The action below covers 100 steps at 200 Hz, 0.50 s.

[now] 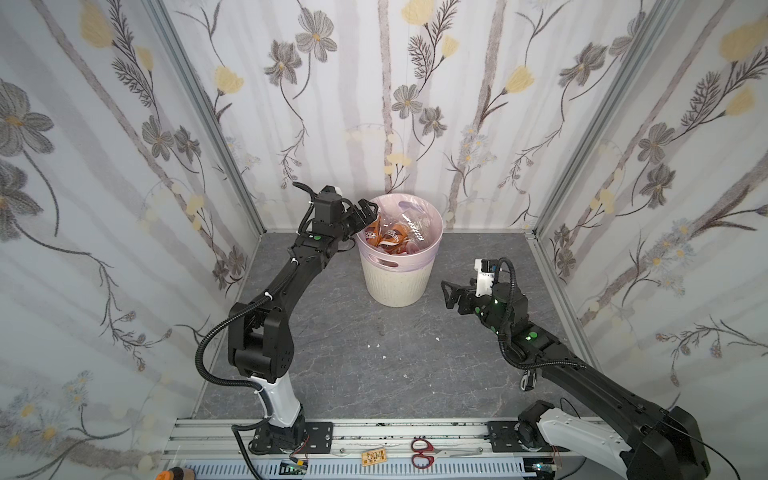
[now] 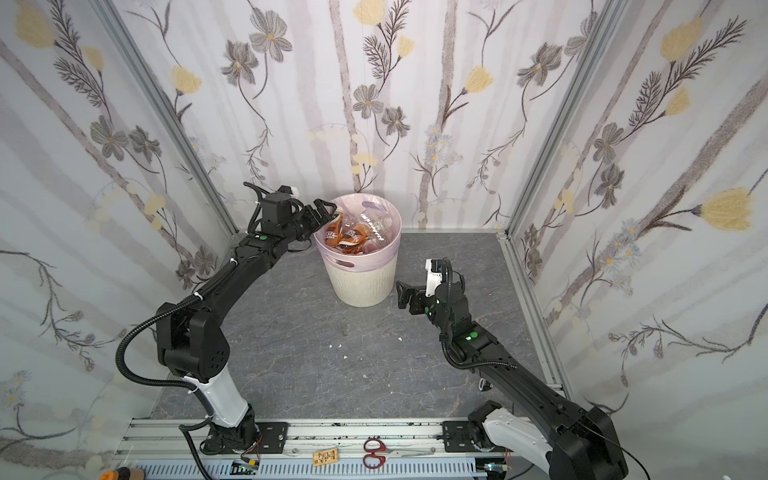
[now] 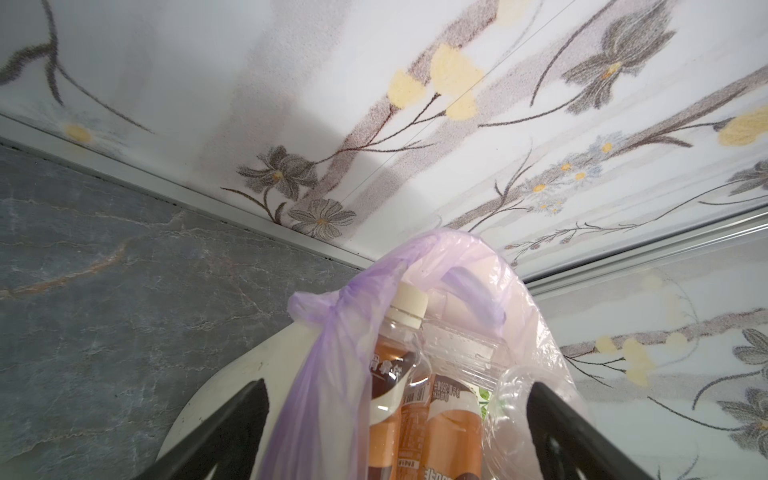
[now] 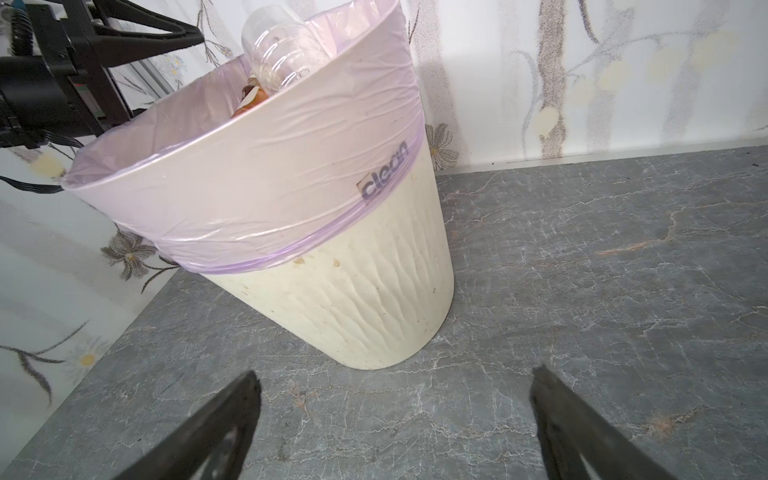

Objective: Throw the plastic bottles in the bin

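Bottles point(image 1: 390, 237) point(image 2: 350, 239) of clear and brown plastic, some with labels, lie piled inside the round cream-white ribbed plastic bin point(image 1: 395, 286) point(image 2: 361, 286) point(image 4: 374, 299). A thin pink bag point(image 4: 257, 187) lines the bin and folds over its rim. The bin stands upright near the back edge of the grey stone-look worktop point(image 1: 353, 357), about halfway along it. In the right wrist view one clear bottle point(image 4: 282, 54) pokes up above the rim. In the left wrist view a brown bottle with a white cap point(image 3: 409, 303) leans against the bag.

The left gripper point(image 1: 365, 216) point(image 2: 322, 214) point(image 3: 397, 386) hangs over the left side of the bin's rim, just above the bottles. Its two black fingers are spread wide and hold nothing.

The right gripper point(image 1: 446, 295) point(image 2: 400, 295) point(image 4: 395, 376) hangs above the worktop near the bin's right side and does not touch it. It points at the bin. Its fingers are spread wide too, with nothing between them.

A few tiny white bits point(image 1: 374, 345) lie on the worktop. Red-handled scissors point(image 1: 422, 453) lie on the metal rail along the front edge.
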Available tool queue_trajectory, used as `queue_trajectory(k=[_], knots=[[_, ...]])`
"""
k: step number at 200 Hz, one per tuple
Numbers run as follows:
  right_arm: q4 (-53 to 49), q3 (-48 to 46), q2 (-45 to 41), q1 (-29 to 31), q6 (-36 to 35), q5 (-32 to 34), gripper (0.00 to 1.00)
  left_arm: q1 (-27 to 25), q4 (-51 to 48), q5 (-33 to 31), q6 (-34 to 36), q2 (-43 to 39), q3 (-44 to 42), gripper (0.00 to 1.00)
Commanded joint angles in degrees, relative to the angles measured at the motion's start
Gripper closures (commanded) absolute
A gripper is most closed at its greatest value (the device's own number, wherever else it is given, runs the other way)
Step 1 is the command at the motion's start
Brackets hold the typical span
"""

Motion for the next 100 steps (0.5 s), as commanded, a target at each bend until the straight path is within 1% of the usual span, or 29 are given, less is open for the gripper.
queue_trajectory(k=[1, 43, 84, 92, 100], knots=[[0.2, -0.3, -0.6, -0.6, 0.0, 0.5, 0.00, 0.0, 0.8, -2.4, 2.7, -1.2, 0.3, 0.00], [-0.4, -0.2, -1.5, -1.6, -0.3, 0.7, 0.00, 2.0, 0.8, -6.2, 8.7, -7.5, -3.5, 0.00], [-1.1, 1.0, -2.3, -2.0, -0.8, 2.3, 0.00, 5.4, 0.7, -8.1, 12.0, -13.3, -7.7, 0.00], [-1.7, 1.4, -2.5, -2.1, -0.9, 3.2, 0.00, 6.0, 0.8, -9.1, 12.2, -14.5, -8.8, 0.00], [-2.2, 1.8, -2.8, -2.3, -0.9, 4.8, 0.00, 6.1, 0.8, -11.9, 13.4, -16.1, -10.3, 0.00]])
